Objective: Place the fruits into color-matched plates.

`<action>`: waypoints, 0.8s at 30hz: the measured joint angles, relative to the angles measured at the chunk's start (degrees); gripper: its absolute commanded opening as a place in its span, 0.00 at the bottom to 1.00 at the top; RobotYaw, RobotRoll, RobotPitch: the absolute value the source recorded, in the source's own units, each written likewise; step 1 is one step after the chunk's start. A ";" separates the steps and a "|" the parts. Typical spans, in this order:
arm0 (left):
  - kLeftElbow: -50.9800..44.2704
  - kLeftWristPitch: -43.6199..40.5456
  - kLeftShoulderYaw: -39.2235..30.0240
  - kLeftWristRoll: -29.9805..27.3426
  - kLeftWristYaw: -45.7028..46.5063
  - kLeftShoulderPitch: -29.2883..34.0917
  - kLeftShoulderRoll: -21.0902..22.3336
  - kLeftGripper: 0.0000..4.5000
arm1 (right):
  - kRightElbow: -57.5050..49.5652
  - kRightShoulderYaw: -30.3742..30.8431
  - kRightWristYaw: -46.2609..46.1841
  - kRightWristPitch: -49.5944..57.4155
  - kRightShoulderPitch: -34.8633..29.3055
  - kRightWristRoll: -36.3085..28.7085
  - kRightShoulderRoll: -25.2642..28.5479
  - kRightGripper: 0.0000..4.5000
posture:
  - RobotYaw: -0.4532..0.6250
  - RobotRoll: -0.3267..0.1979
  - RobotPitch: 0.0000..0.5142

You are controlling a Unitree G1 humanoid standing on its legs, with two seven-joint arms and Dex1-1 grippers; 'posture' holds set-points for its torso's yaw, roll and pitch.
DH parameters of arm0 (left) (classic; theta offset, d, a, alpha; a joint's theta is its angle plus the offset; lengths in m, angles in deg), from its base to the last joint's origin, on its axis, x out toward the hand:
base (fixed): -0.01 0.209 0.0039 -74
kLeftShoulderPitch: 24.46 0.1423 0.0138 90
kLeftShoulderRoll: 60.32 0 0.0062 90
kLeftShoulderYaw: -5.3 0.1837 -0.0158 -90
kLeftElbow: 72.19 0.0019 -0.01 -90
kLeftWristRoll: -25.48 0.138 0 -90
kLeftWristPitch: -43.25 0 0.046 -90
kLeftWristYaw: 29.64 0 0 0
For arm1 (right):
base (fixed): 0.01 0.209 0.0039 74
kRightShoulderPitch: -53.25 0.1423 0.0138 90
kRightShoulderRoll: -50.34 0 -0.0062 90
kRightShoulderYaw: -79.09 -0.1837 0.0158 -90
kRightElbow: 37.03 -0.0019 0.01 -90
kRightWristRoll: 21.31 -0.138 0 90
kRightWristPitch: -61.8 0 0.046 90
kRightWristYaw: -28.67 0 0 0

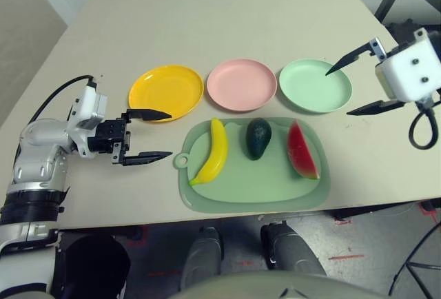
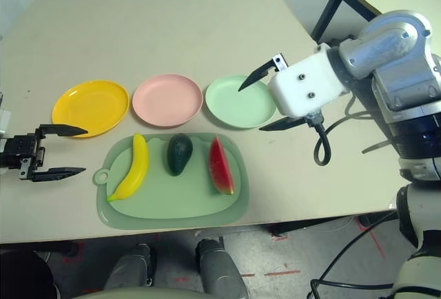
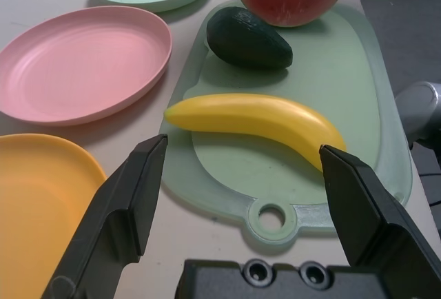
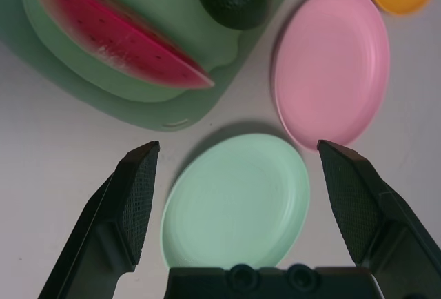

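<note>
Banana [image 1: 218, 153] lies inside the cutting board's [image 1: 256, 204] rim.

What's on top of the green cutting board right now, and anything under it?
The banana, avocado and watermelon wedge lie on the cutting board. Under it is tabletop at its edges; whatever its middle covers can't be seen.

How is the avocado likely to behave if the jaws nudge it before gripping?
The avocado would probably roll sideways, as its body is rounded. Its smooth, slightly shiny skin may slip. It looks like a stiff toy, so it likely won't squash.
</note>
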 measured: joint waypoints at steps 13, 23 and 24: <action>-2.09 -1.33 1.56 0.62 1.46 -1.08 -0.09 1.00 | -1.82 8.90 0.22 -7.28 0.09 -0.68 -2.53 0.99 | 0.39 0.62 0.34; -2.54 -2.06 1.94 0.85 1.30 -1.53 0.92 1.00 | -2.98 10.34 0.24 -7.21 -2.43 2.24 -5.71 0.99 | 0.41 0.62 0.35; -2.74 -2.14 1.94 0.85 1.30 -1.67 0.92 1.00 | -3.40 10.68 0.24 -7.06 -2.78 2.40 -5.98 0.99 | 0.42 0.62 0.36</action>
